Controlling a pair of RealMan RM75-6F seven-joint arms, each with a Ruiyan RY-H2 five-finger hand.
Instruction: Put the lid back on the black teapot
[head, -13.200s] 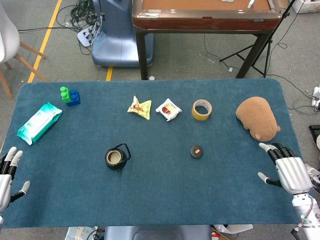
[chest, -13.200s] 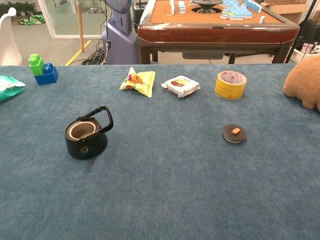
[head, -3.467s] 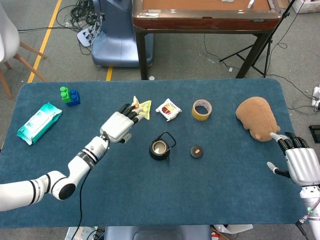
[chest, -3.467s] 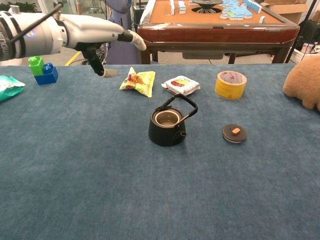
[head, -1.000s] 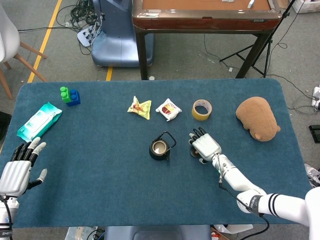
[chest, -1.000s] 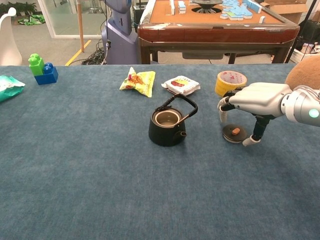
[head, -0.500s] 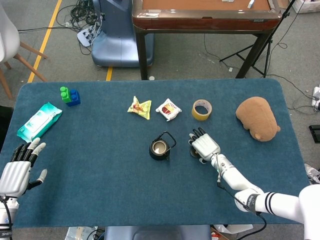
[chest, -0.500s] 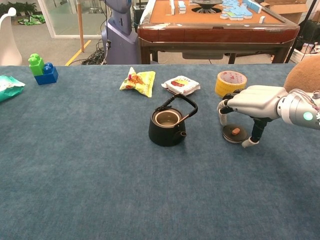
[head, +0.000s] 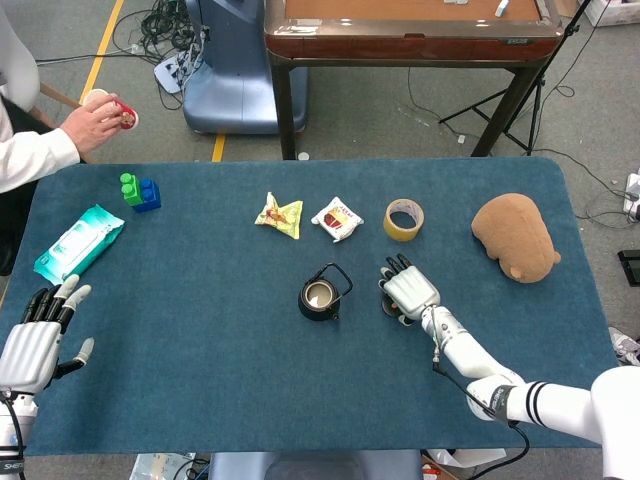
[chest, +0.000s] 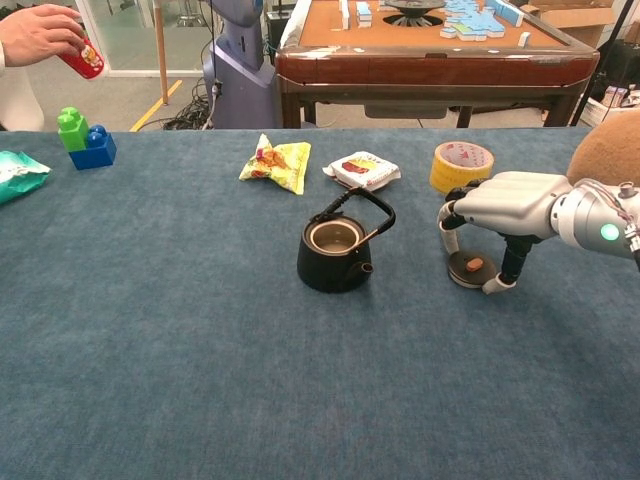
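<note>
The black teapot (head: 320, 296) (chest: 335, 255) stands open-topped in the middle of the blue table, its handle tilted back. To its right the round black lid (chest: 468, 269) with an orange knob lies flat on the cloth. My right hand (head: 408, 291) (chest: 503, 207) arches over the lid, with its fingers (chest: 446, 236) on the lid's left and the thumb on its right, not visibly gripping. In the head view the hand hides most of the lid. My left hand (head: 36, 335) hovers with fingers spread at the table's near left edge, holding nothing.
A yellow tape roll (chest: 461, 168), two snack packets (chest: 276, 162) (chest: 362, 171) and a brown plush toy (head: 516, 236) lie behind. Toy blocks (head: 140, 190) and a wipes pack (head: 78, 243) sit far left. A person's hand with a red can (chest: 80, 55) is at top left.
A person's hand holding a red can has come into view at the top left. My right hand has come down and across to the lid. The teapot has moved right to the middle, and my left hand has shifted only a little.
</note>
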